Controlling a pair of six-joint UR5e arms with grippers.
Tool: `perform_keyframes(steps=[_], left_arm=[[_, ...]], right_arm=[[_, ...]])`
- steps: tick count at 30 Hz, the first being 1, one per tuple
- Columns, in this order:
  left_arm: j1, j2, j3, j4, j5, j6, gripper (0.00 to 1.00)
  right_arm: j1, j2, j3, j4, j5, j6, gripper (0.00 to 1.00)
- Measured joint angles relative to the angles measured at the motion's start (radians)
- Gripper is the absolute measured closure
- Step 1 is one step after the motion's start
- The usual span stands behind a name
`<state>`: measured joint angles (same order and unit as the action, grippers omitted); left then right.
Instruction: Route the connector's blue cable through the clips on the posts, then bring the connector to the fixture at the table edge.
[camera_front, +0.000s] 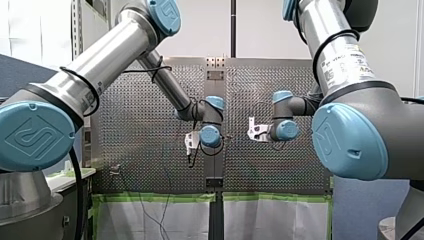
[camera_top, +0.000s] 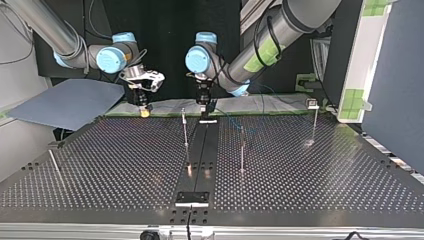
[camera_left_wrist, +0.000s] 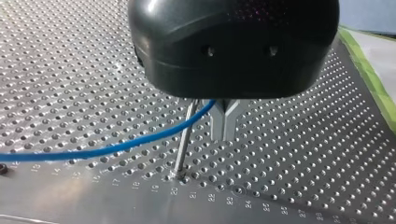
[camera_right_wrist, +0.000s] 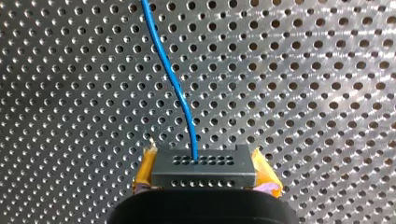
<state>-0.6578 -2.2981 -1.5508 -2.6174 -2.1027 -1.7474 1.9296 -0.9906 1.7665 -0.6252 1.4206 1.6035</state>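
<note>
- The perforated table (camera_top: 310, 170) is of shiny metal. In the top view a dark strip (camera_top: 199, 150) runs down its middle.
- My left gripper (camera_left_wrist: 224, 127) hangs over the far end of the dark strip. Its metal fingers are pressed together, and the blue cable (camera_left_wrist: 116, 148) runs up into them, so it is pinched there.
- Just beside these fingers a thin post (camera_left_wrist: 183, 147) stands in the table, close to the edge of the dark strip.
- In the top view my right gripper (camera_right_wrist: 204, 175) is left of the dark strip, at the far table edge. It clamps the connector (camera_right_wrist: 203, 165) between its yellow pads (camera_right_wrist: 145, 169), and the cable leaves the connector's face.
- A black plate (camera_top: 191, 198) lies at the near end of the dark strip.
- Right of the dark strip stand a second post (camera_top: 242, 150) and, farther out, a clip post (camera_top: 315, 122).
- Past the far end of the dark strip, green tape (camera_front: 150, 197) borders the table, and the room behind is dark.
- A grey-blue sheet (camera_top: 70, 102) lies far left of the strip.
</note>
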Motion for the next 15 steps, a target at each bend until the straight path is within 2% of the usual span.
perform_keyframes(steps=[15], left_arm=[[0.007, -0.003, 0.015, 0.01, 0.027, -0.001, 1.0]], right_arm=[[-0.032, 0.002, -0.007, -0.005, -0.017, 0.02, 1.0]])
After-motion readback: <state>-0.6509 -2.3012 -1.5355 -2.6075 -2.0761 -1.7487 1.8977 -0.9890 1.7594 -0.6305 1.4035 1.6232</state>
